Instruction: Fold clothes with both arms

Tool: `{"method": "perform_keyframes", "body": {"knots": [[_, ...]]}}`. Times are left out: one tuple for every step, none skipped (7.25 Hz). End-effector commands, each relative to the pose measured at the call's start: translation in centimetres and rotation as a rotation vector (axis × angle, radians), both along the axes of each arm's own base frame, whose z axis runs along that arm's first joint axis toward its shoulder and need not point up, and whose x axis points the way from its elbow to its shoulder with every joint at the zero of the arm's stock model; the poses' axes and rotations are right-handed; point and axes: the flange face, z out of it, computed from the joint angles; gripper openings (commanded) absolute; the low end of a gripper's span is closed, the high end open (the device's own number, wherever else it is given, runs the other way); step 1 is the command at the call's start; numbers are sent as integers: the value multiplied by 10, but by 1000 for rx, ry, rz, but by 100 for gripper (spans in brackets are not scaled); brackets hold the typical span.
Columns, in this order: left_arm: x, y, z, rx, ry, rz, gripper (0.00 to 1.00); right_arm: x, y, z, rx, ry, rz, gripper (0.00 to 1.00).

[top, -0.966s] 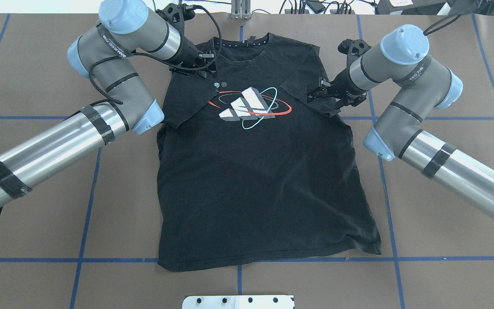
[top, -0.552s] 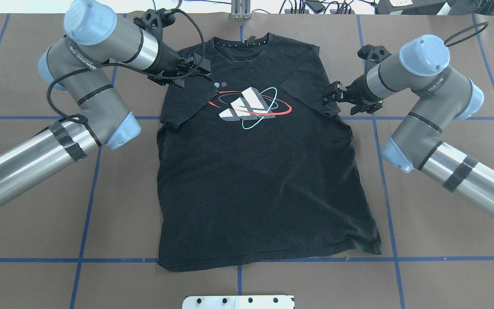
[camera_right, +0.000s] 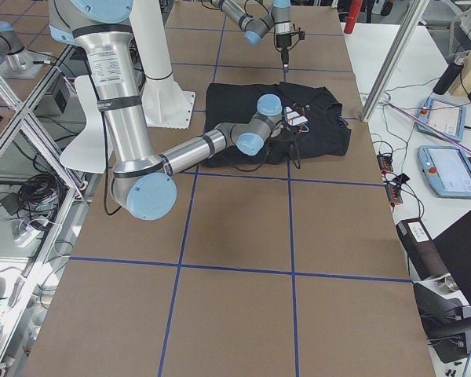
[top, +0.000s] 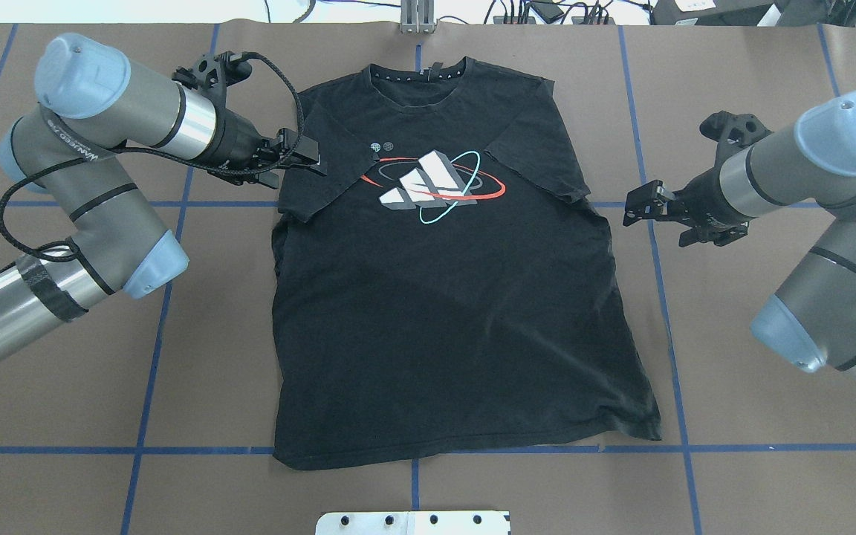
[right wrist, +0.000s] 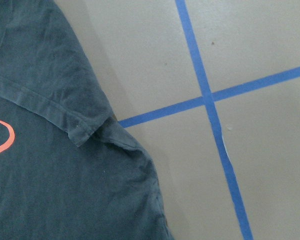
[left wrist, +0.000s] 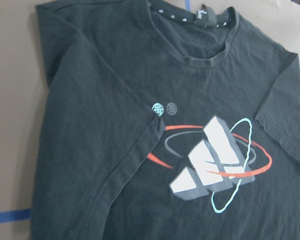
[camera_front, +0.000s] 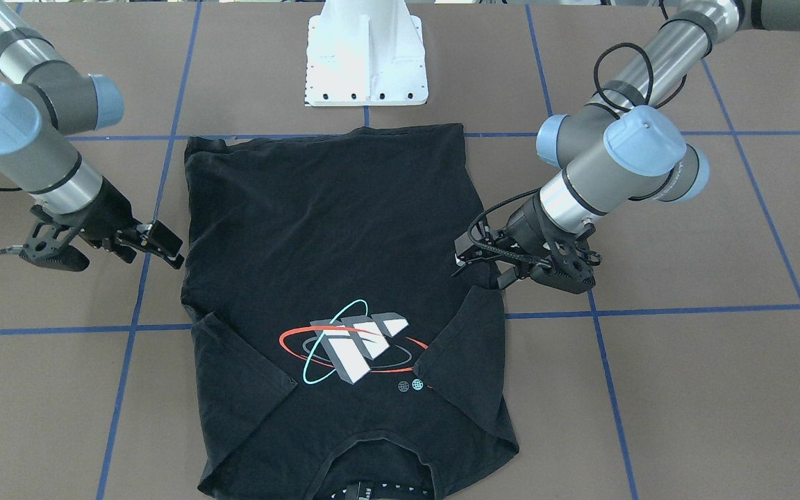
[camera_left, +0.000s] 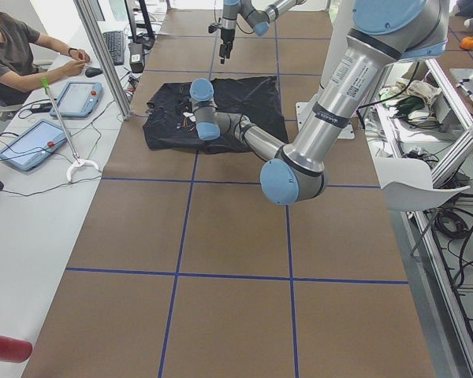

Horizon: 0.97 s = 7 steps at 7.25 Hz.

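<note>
Left gripper [top: 303, 151]: jaws apart, nothing held. It hangs over the left edge of the T-shirt [top: 443, 319], at the folded-in left sleeve [top: 307, 189]; it is clear of the cloth.

Right gripper [top: 634, 204]: jaws apart, nothing held. It stands clear of the garment over the bare surface [top: 770, 461], just beside the shirt's right side, at a crossing of blue tape lines [right wrist: 208, 95].

The black T-shirt lies front up in the middle of the brown surface. Its collar [top: 417, 74] points to the edge far from the robot, and its hem sits near the edge by the white pedestal base [camera_front: 367, 62]. Both short sleeves are turned inward onto the chest. The right sleeve [right wrist: 40, 75] ends short of the logo [top: 432, 182]. The left sleeve's hem runs diagonally up to the small dots [left wrist: 164, 108] and crosses the red ring. The body shows shallow wrinkles along its right side.
</note>
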Motion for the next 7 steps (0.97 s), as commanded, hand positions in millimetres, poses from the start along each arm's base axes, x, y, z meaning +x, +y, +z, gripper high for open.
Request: {"method": "perform_keyframes", "body": {"knots": [[-30,33,-12,22,48,19,100,3,22,8,-19,27,-15,98],[-56,64,6,19,50,18,100,1,36,23,-46,39,-24,99],[-63,73,6,24,57,22,100,-21,56,12,-52,31,-33,99],[-66,75,-4,15,74,10,100,-40,95,11,-19,54,-76,98],[-67,77,-10,-9,88,2,100,-53,129,6,-34,61,-75,99],[-67,78,-13,-4,92,2,100,-76,156,10,-42,83,-75,98],[-69,79,-18,2,99,3,100,-88,172,7,-78,79,-63,98]]}}
